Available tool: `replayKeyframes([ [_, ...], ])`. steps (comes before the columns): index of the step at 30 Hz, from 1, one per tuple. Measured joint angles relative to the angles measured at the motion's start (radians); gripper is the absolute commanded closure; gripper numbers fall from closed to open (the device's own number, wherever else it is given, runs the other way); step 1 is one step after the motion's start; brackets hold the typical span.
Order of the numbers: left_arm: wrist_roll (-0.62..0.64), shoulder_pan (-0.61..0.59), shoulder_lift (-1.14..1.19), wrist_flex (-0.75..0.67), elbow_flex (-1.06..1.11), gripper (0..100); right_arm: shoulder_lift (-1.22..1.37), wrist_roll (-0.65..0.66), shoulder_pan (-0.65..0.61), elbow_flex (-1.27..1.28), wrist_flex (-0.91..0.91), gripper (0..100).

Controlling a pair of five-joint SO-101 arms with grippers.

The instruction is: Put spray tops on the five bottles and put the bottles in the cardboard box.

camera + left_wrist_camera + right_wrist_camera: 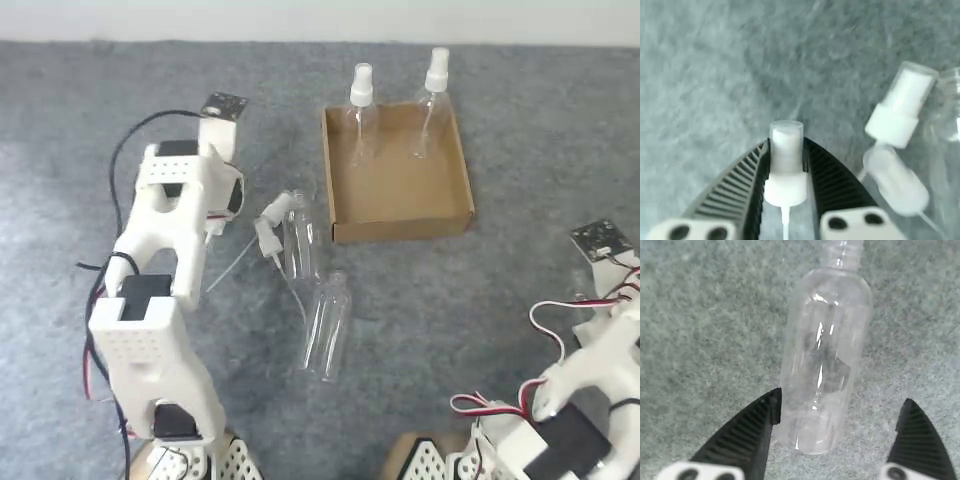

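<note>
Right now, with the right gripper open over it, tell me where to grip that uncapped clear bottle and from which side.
Grip the bottle across its straight round body, near the middle, coming down from above. It appears to lie flat on the carpet, and the open right gripper straddles its width. Leave the threaded neck free.

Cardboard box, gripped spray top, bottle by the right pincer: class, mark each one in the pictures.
cardboard box (400, 228): high view, front wall.
gripped spray top (786, 165): left wrist view, its collar.
bottle (822, 365): right wrist view, mid-body.
</note>
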Motion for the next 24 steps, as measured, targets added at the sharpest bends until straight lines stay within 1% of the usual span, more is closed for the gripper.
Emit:
replayKeyframes([
  [3,0.023,-0.005,-0.034,0.12,-0.023,99,0.0,0.0,0.0,0.005,0.0,67.7],
  [5,0.023,0.0,-0.106,0.161,-0.021,99,-0.002,0.0,0.0,0.032,0.0,67.7],
  [8,0.037,-0.011,-0.279,0.18,0.048,99,-0.002,0.0,0.0,0.055,0.0,67.7],
  [12,0.077,0.003,-0.562,0.169,0.249,99,-0.002,0.0,0.0,0.057,-0.017,67.5],
  [15,0.094,0.031,-0.766,0.091,0.43,99,-0.002,0.0,0.0,0.057,-0.018,62.6],
  [17,0.115,0.06,-0.882,0.002,0.563,99,-0.002,-0.011,0.0,0.057,-0.018,58.0],
  [19,0.135,0.086,-0.971,-0.095,0.703,99,-0.002,-0.049,0.0,0.054,-0.018,54.8],
  [22,0.158,0.12,-1.063,-0.218,0.879,99,-0.002,-0.068,0.0,0.054,-0.018,53.6],
  [24,0.163,0.115,-1.111,-0.265,0.959,99,-0.002,-0.072,-0.002,0.054,-0.018,53.7],
])
